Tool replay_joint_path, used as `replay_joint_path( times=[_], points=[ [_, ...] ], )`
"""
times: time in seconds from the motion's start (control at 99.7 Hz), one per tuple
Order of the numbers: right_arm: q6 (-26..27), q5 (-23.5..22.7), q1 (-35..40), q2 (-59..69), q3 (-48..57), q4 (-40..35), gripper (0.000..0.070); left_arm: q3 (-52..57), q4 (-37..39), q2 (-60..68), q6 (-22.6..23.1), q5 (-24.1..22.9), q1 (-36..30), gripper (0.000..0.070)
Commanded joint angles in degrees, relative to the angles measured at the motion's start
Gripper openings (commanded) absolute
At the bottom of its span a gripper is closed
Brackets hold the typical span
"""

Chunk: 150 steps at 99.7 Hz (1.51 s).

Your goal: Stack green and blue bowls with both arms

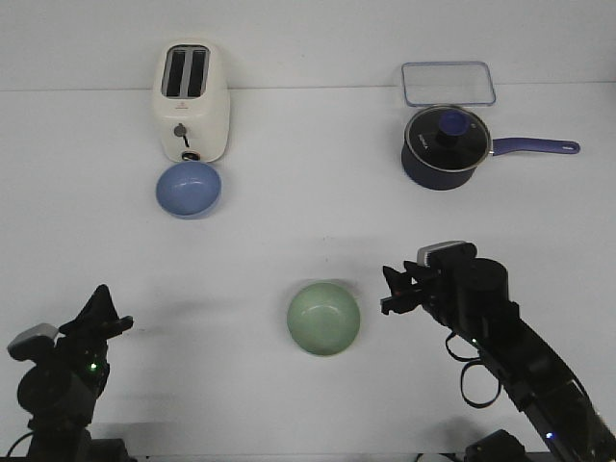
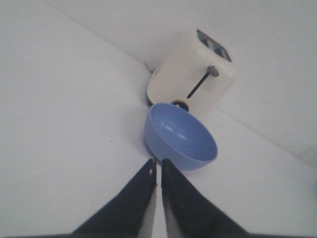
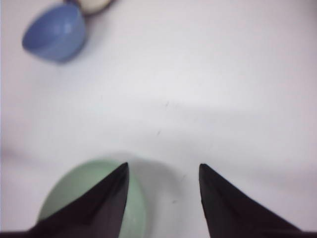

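Left gripper (image 1: 114, 322) closed, right gripper (image 1: 393, 291) parted beside green bowl (image 1: 323, 319), blue bowl (image 1: 189, 189) touching toaster (image 1: 192, 101).

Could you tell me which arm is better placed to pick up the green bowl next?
The right. Its gripper is open and sits just beside the green bowl, while the left gripper, shut, is farther away near the table's left front.

No text, label, brand, number or sign can be read in any of the three views. The toaster (image 1: 193, 101) has a small round knob on its front, but any mark around it is too small and blurred to read.
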Motion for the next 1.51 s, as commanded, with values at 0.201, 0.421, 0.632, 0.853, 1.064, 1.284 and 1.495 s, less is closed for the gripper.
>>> replay_joint_path(
  times=[0.201, 0.421, 0.632, 0.853, 1.064, 1.284, 1.495],
  points=[
    [-3.98, 1.18, -2.43, -2.10, 0.59, -5.66, 0.0290, 20.31, 0.00, 37.62, 8.46, 5.99, 0.15, 0.0054],
    [-4.52, 1.31, -2.45, -2.05, 0.59, -6.40, 0.0290, 33.92, 0.00, 59.08, 11.74, 7.93, 0.13, 0.0499],
    [-4.61, 1.29, -2.43, -2.05, 0.59, -6.40, 0.0290, 45.62, -0.90, 75.12, 12.20, 7.93, 0.52, 0.0507],
    [-4.63, 1.33, -2.45, -2.05, 0.59, -6.40, 0.0290, 56.83, -5.35, 88.39, 12.20, 8.41, 0.52, 0.0503],
    [-4.68, 3.26, -2.45, -2.05, 0.59, -6.43, 0.0290, 59.82, -6.03, 93.83, 12.24, 9.55, 0.46, 0.0117],
    [-7.58, 10.34, -2.47, -2.05, 0.50, -7.06, 0.0289, 59.84, -8.00, 91.60, 12.31, 14.27, 0.59, 0.0012],
    [-8.11, 12.87, -5.86, -2.23, -2.16, -5.25, 0.0289, 59.84, -13.90, 81.72, 16.92, 16.81, -0.04, 0.0012]
  ],
)
